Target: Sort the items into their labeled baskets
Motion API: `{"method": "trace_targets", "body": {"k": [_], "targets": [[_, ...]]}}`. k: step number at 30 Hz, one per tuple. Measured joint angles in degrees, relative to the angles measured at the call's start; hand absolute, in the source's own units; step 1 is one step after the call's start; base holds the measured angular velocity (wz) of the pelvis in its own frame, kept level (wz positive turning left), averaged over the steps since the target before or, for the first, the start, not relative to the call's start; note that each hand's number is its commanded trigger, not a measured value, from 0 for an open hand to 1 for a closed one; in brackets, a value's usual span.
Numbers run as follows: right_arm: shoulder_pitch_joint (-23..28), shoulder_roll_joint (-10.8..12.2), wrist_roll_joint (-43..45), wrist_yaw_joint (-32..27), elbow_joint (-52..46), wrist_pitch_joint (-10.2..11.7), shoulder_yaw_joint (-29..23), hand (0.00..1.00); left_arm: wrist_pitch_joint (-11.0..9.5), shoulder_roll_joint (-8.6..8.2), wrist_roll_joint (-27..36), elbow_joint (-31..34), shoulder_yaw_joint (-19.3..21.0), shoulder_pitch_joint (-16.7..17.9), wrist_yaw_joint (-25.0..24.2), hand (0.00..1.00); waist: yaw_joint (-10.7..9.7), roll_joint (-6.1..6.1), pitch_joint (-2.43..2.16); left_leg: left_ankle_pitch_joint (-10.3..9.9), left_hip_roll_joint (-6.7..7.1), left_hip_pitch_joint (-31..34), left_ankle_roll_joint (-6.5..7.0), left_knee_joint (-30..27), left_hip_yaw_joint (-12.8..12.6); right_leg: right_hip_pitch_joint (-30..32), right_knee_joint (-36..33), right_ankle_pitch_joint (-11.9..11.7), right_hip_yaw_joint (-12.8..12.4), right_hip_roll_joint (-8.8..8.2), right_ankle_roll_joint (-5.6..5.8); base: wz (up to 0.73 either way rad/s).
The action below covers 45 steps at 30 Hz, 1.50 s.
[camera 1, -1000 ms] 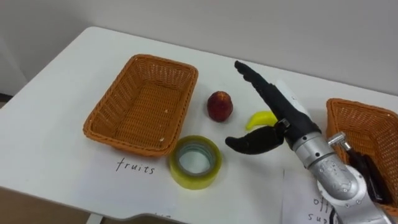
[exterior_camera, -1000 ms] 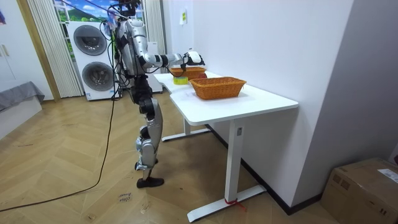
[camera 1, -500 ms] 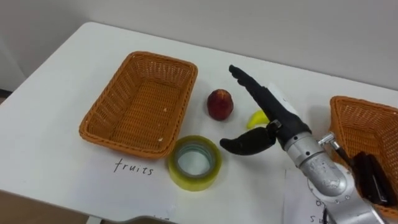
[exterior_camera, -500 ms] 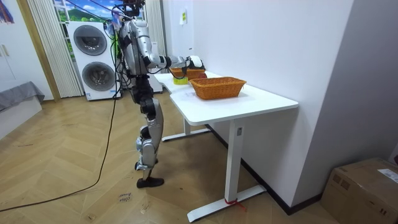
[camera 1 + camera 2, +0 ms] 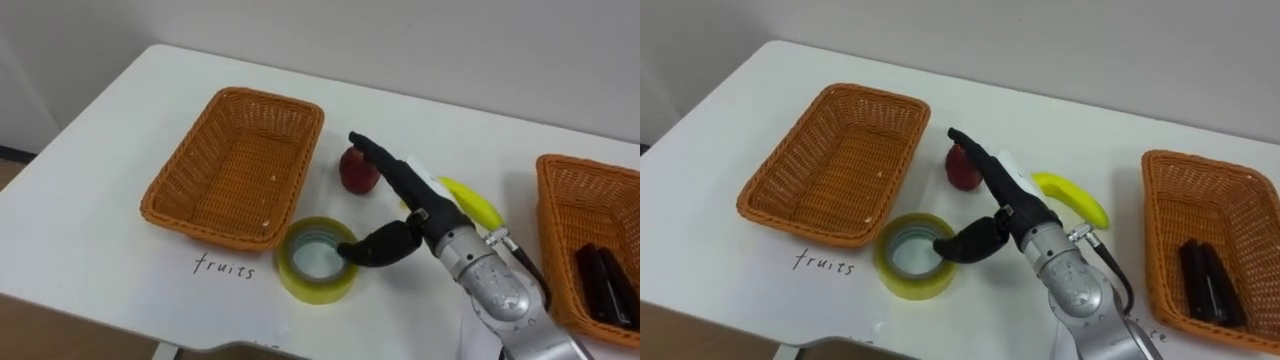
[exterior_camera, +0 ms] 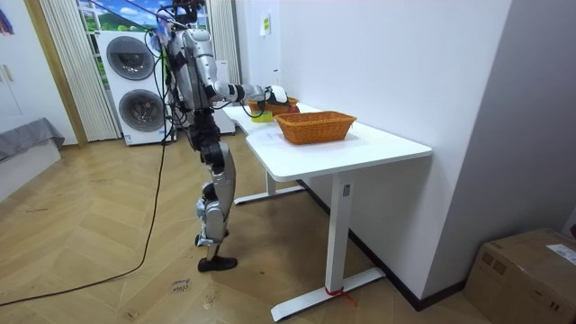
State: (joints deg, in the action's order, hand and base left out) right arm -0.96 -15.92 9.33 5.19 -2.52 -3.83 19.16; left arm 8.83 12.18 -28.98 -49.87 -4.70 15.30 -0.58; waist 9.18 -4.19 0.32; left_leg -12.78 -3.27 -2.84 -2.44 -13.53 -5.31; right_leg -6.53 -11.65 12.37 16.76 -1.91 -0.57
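the right hand (image 5: pixel 418 204) reaches out over the white table (image 5: pixel 92 196), released and grasping nothing: its fingers (image 5: pixel 385 162) are stretched out straight and the thumb is crooked away below them. the red apple (image 5: pixel 357 170) sits right at the fingertips, partly covered by them; whether they touch it cannot be told. the roll of yellow tape (image 5: pixel 314 261) lies flat just under the thumb, whose tip is at the roll's rim. the banana (image 5: pixel 472 200) lies on the table close along the hand's right side, by the wrist. left of the hand, past the apple and the tape, is a wicker basket (image 5: pixel 232 96) with nothing in it. well to the hand's right stands a second wicker basket (image 5: pixel 558 172) holding a dark object (image 5: pixel 604 284). in the room view the robot stands upright at the far end of the table, the arm held forward over it, with washing machines (image 6: pixel 137 85) behind.
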Motion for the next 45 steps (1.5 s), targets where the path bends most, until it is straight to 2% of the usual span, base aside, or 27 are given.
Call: {"method": "trace_targets", "body": {"k": [13,17,25,35,45], "targets": [[-0.1,0.1,0.3,1.3,0.1,0.0,0.3,0.00,-0.1,0.00,0.0,0.6,0.0,-0.2,0.0,0.00,1.4,-0.16,-0.09,0.0,0.00,0.2,0.02,-0.1,0.1,0.2,-0.1,0.0,0.2,-0.06,0.00,0.00],[-0.1,0.0,2.9,2.5,0.3,0.0,2.3,0.00,0.0,0.00,0.0,0.5,0.0,-0.2,0.0,0.00,1.4,-0.38,-0.23,0.0,0.01,0.3,0.03,0.0,0.1,0.4,-0.1,0.0,0.2,-0.07,0.00,0.00],[-0.2,0.0,5.2,3.7,1.9,0.0,3.4,0.00,0.0,0.00,0.0,-0.3,0.0,-0.3,-0.1,0.00,1.4,-1.06,0.00,0.0,0.02,0.1,0.05,0.0,0.1,0.3,-0.1,0.0,0.2,-0.09,0.00,0.00],[-1.3,0.1,4.6,3.1,4.4,-1.2,3.2,0.00,1.4,-0.05,0.0,-0.8,-0.1,-0.3,0.0,0.00,1.4,-1.34,0.07,0.0,0.06,0.4,0.06,0.0,0.2,0.2,0.0,0.0,0.5,-0.16,-0.01,0.00],[-1.4,0.1,4.2,3.0,4.8,-1.2,3.2,0.00,2.2,-0.05,0.0,-0.8,-0.1,-0.8,0.1,0.00,1.4,-1.53,0.01,0.1,0.11,0.3,0.09,-0.2,0.2,0.2,0.1,0.0,0.5,-0.20,0.02,0.00]]}}
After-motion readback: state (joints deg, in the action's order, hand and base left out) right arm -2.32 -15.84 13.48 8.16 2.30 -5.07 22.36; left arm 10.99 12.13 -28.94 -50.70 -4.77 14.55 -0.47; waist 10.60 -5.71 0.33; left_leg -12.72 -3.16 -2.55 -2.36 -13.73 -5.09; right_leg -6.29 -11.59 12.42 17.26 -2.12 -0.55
